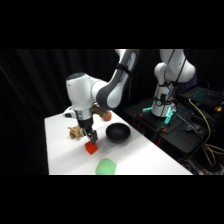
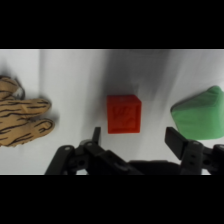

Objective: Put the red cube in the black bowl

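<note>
Over the white table (image 1: 145, 155), the gripper (image 1: 92, 138) hangs just above the red cube (image 1: 91, 148), its fingers (image 2: 176, 140) spread wide and holding nothing.

In the wrist view the red cube (image 2: 124, 114) lies on the table between the lines of the two fingers, nearer to the left one, and touches neither. The black bowl (image 1: 117, 132) stands near the cube, on the side toward the arm's base. A pale green block (image 1: 105, 167) lies near the table's front edge, and a striped tan toy (image 2: 22, 118) lies on the cube's other side.
</note>
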{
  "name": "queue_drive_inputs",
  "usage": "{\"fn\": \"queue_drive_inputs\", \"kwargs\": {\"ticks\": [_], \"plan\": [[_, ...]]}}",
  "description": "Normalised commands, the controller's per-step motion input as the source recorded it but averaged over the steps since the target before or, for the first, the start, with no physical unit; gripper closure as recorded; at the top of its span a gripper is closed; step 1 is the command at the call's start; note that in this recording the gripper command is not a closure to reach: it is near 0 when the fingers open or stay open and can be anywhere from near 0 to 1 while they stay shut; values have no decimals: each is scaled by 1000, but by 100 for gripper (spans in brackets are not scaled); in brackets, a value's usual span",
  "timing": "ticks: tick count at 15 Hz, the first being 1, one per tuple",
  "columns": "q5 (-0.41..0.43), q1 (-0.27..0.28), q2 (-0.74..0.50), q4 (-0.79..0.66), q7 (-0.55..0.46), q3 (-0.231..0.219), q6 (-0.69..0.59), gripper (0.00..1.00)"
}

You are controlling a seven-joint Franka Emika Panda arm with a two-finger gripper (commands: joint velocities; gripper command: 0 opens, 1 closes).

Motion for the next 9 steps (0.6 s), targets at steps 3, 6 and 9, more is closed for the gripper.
{"fn": "queue_drive_inputs", "kwargs": {"ticks": [3, 6, 9], "plan": [[61, -109, 120, 29, -227, 95, 202, 0], [47, -109, 124, 41, -204, 91, 187, 0], [-14, -81, 119, 57, -175, 60, 165, 0]]}}
